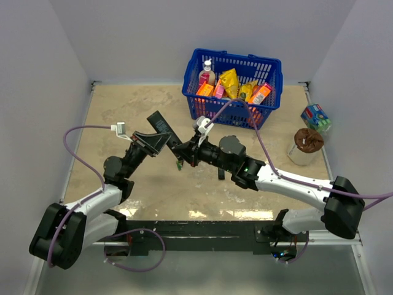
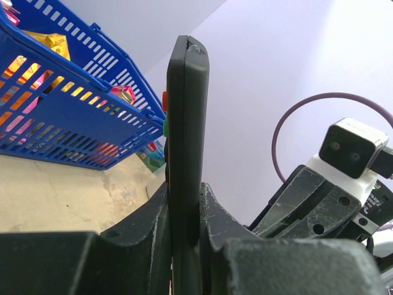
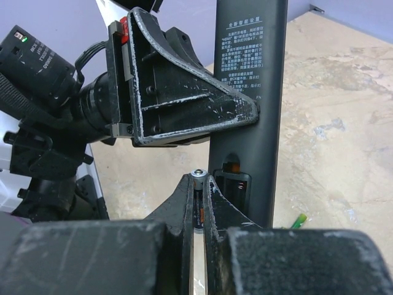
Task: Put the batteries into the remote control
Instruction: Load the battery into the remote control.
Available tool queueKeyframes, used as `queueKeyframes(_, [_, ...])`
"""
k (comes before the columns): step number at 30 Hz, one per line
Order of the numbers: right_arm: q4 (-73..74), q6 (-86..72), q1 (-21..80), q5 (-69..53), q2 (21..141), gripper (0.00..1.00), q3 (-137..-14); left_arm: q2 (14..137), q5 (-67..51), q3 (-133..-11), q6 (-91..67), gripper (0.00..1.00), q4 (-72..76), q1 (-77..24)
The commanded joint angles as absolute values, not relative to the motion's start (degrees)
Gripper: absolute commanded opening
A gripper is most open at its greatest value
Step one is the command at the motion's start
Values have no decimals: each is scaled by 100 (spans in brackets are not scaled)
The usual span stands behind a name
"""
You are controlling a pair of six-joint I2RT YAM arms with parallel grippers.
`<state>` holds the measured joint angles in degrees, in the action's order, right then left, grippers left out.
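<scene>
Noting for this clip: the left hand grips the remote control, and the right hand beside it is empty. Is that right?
Not quite. The left hand does grip the remote control, but the right hand is not empty: the right wrist view shows it pinching a battery.

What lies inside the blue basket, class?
Inside the blue basket you can see a white-capped bottle, a yellow packet and orange boxes. Anything beneath them is covered, as is the basket's floor.
</scene>
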<state>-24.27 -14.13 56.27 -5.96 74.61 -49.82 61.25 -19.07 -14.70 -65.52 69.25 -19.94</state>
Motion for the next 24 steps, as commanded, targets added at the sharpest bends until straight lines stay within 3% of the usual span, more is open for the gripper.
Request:
queueKeyframes(1, [-2690, -1354, 5643, -264, 7339, 0, -4878, 6161, -2030, -1696, -6803, 0, 7875, -2013])
queueKeyframes(24, [-2672, -1169, 5660, -220, 7189, 0, -5001, 6003, -2118, -1942, -6723, 0, 7392, -2030])
